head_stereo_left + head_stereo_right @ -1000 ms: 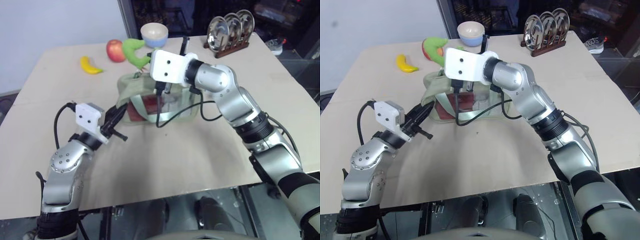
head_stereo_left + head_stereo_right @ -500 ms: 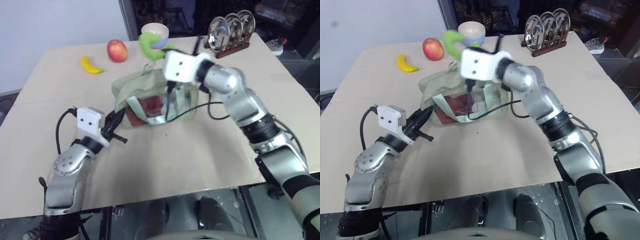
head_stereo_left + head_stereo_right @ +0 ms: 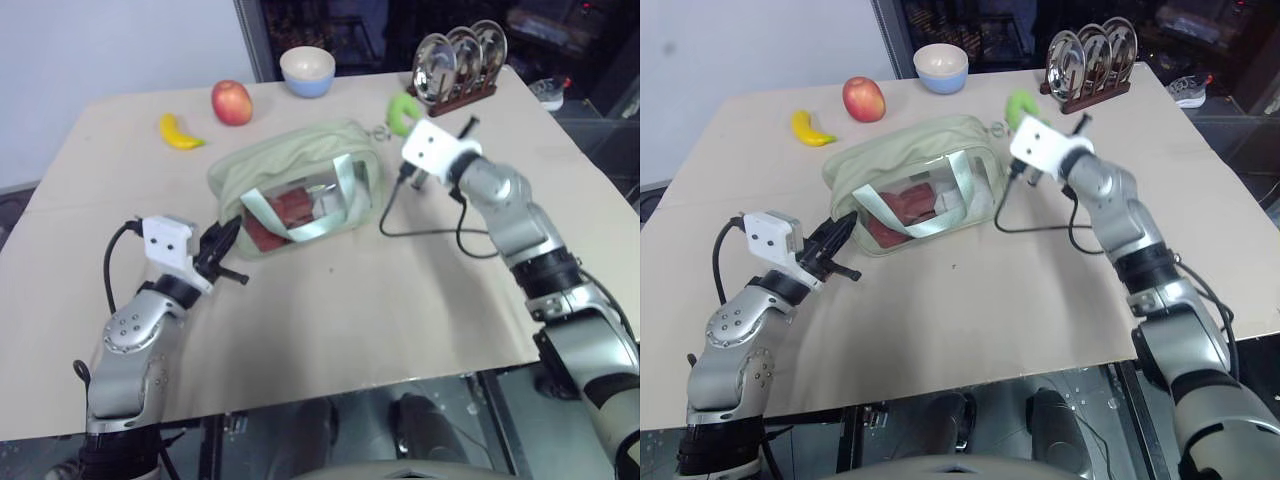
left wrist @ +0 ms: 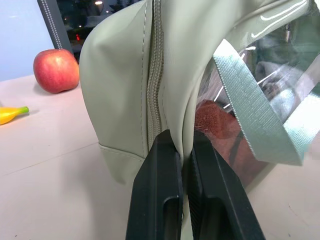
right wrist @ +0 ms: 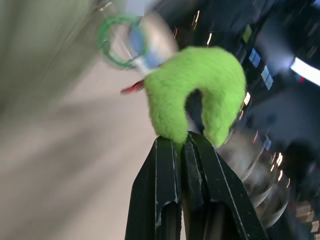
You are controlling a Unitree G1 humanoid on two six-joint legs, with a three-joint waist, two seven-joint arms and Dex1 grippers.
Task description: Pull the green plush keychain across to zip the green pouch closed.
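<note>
1. The green pouch point(image 3: 295, 190) is soft, boxy cloth with a shiny see-through window and flat woven straps. It lies in the middle of the table point(image 3: 330, 320).
2. The green plush keychain point(image 5: 197, 92) is fuzzy and curved like a ring. It sits at the pouch's right end.
3. The right gripper point(image 5: 181, 141) is pinched tight on the keychain.
4. The left gripper point(image 4: 182, 145) is squeezed shut on a cloth fold at the pouch's left end, beside the zipper point(image 4: 156, 75).
5. Something red inside the pouch is hard to make out.
</note>
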